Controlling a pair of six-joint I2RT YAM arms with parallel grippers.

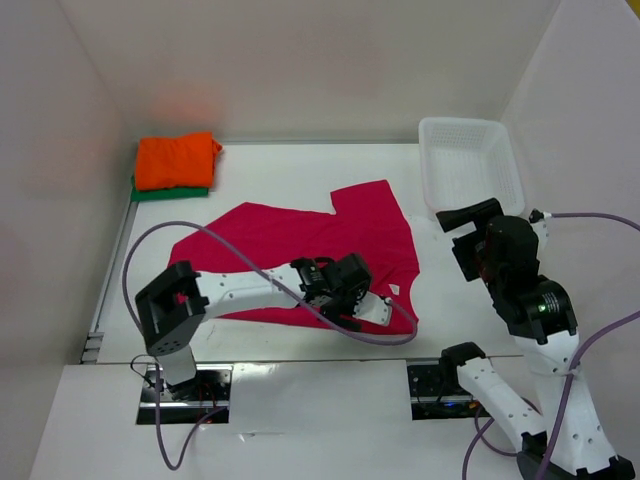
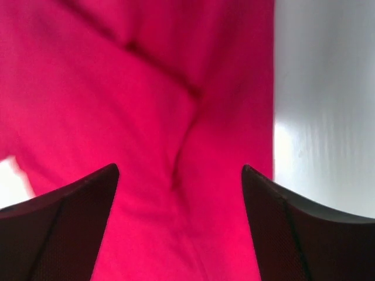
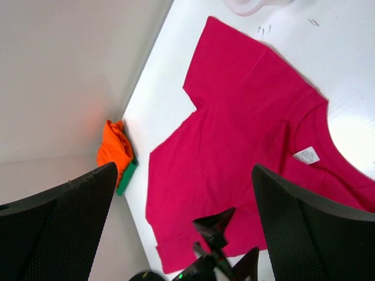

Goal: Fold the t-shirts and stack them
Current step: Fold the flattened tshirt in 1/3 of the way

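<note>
The magenta-red t-shirt (image 1: 290, 245) lies spread flat on the middle of the table, and it shows again in the right wrist view (image 3: 246, 117). My left gripper (image 1: 335, 290) is low over the shirt's near edge, open, with only red cloth (image 2: 146, 117) showing between its fingers (image 2: 180, 170). The orange t-shirt (image 1: 176, 158) lies folded on top of the folded green t-shirt (image 1: 170, 193) at the back left. To the right of the red shirt, my right gripper (image 1: 465, 238) is raised and open with nothing in it (image 3: 184, 167).
A white mesh basket (image 1: 470, 165) stands at the back right, just beyond the right gripper. White walls close the table on the left, back and right. The left arm's purple cable (image 1: 230, 245) loops over the red shirt.
</note>
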